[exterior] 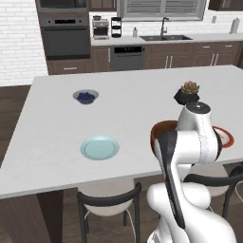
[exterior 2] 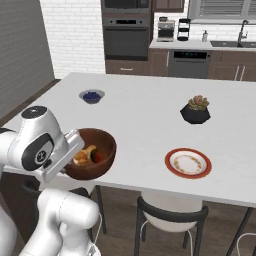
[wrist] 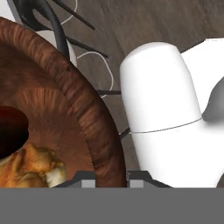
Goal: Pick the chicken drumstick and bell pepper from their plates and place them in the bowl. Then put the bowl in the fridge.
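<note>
Bowl: deep reddish-brown wooden bowl (exterior 2: 92,152), held off the counter's near edge.
Pincer: gripper (wrist: 110,178) pinched the bowl's rim.
Contents: golden drumstick (exterior 2: 83,157), red pepper (exterior 2: 98,157).
Plates: 1 light blue plate (exterior: 99,147), 1 red-rimmed white plate (exterior 2: 188,162), on white counter (exterior 2: 145,120).

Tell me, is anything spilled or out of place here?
Nothing is spilled. The gripper is shut on the wooden bowl's rim, with the chicken drumstick and bell pepper inside. The bowl reaches past the table edge, over the floor.
</note>
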